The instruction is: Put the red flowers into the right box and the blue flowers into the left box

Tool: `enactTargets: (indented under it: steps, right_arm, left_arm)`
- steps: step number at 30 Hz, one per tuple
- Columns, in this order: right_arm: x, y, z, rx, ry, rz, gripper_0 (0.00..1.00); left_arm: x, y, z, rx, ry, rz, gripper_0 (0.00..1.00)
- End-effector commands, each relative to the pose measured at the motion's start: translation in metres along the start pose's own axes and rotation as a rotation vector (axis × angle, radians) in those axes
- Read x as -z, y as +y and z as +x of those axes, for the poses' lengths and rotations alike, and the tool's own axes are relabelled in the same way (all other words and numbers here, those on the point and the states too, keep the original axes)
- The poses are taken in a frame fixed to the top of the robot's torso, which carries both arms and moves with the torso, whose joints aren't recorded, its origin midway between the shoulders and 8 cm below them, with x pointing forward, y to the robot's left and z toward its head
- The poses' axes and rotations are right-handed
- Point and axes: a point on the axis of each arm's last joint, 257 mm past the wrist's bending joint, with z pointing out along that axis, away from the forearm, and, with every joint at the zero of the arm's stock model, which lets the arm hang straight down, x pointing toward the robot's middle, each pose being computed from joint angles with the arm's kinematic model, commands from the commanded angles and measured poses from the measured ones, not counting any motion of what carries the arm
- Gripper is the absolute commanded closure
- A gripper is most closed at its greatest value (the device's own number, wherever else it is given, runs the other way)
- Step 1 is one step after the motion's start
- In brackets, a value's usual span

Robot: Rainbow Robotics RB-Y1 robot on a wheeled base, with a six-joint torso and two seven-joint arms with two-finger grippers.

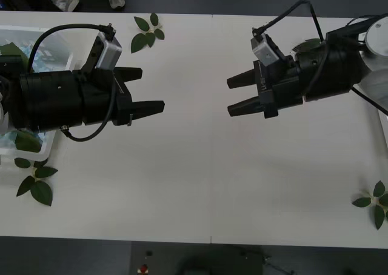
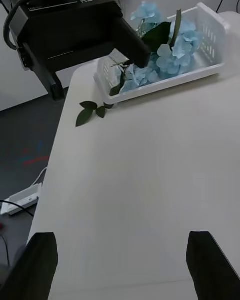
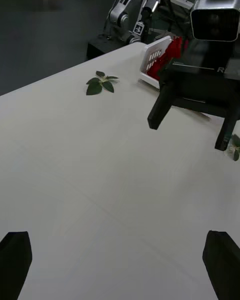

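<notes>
The white table (image 1: 212,184) spreads wide under both arms, and everything else is placed against it. Over its left half hangs the left gripper (image 1: 145,93), black fingers spread apart and holding nothing, pointing toward the table's middle. Facing it over the right half is the right gripper (image 1: 239,95), its fingers likewise spread and empty; the two sets of fingertips are near each other across the table's centre without touching.

At the table's left end sits the left box (image 2: 212,27), a white slotted crate, with the left arm reaching out above it. Inside it lie the blue flowers (image 2: 172,55), pale fluffy heads packed together with dark leaves among them. At the table's right end, behind the right arm, is the right box (image 3: 152,60), seen as a white slotted wall, and the red flowers (image 3: 167,60) show as a deep red mass inside it.

Loose leaf sprigs lie on the bare tabletop: one at the far edge (image 1: 147,33) just beyond the left gripper, one at the near left corner (image 1: 36,181) beside the left box, and one at the near right corner (image 1: 374,202).
</notes>
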Motion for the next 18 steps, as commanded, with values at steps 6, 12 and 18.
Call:
enactTargets:
  steps: [6, 12, 18]
  right_arm:
    - [-0.0042, -0.0102, -0.0101, 0.059, 0.016, 0.052, 0.25]
    - [-0.0046, -0.0105, -0.0100, 0.058, 0.016, 0.054, 0.25]
    - [-0.0042, -0.0113, -0.0092, 0.056, 0.016, 0.055, 0.25]
  left_arm:
    - [0.0029, 0.0017, -0.0163, -0.099, -0.017, -0.005, 0.00]
    - [0.0029, 0.0017, -0.0163, -0.099, -0.017, -0.005, 0.00]
    - [0.0029, 0.0017, -0.0163, -0.099, -0.017, -0.005, 0.00]
